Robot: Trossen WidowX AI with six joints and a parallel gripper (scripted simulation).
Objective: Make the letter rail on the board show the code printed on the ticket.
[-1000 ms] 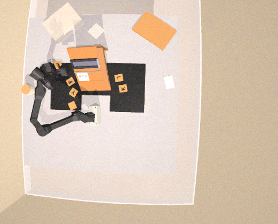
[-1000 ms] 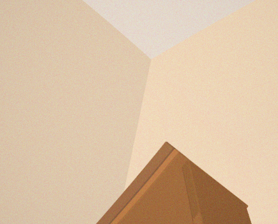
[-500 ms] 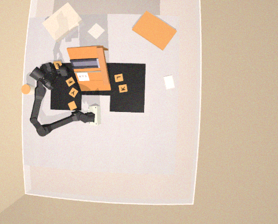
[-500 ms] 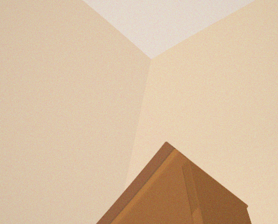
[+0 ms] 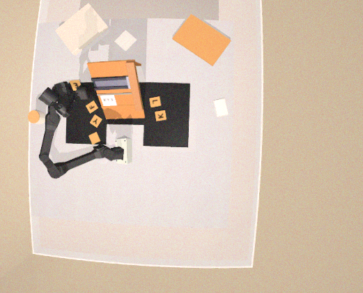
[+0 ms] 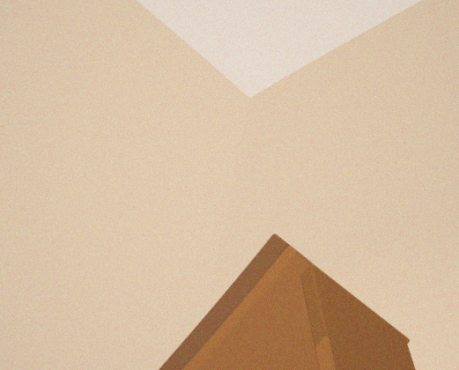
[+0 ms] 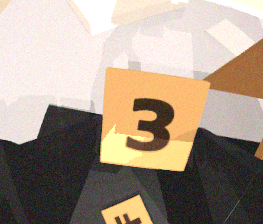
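Note:
My gripper is shut on the 3 tile, left of the orange board. The tile's face shows fully in the wrist view. The board's dark rail shows no tile. The ticket on the board seems to read K Y 3, in very small print. An F tile, a Y tile and a tile with no readable letter lie left of the board. A K tile and another letter tile lie right of it.
My arm's base stands on a pale plate in front of the board. An orange cylinder is beside the arm at left. A cream box, a white square and an orange box are at the back; a white block is at right.

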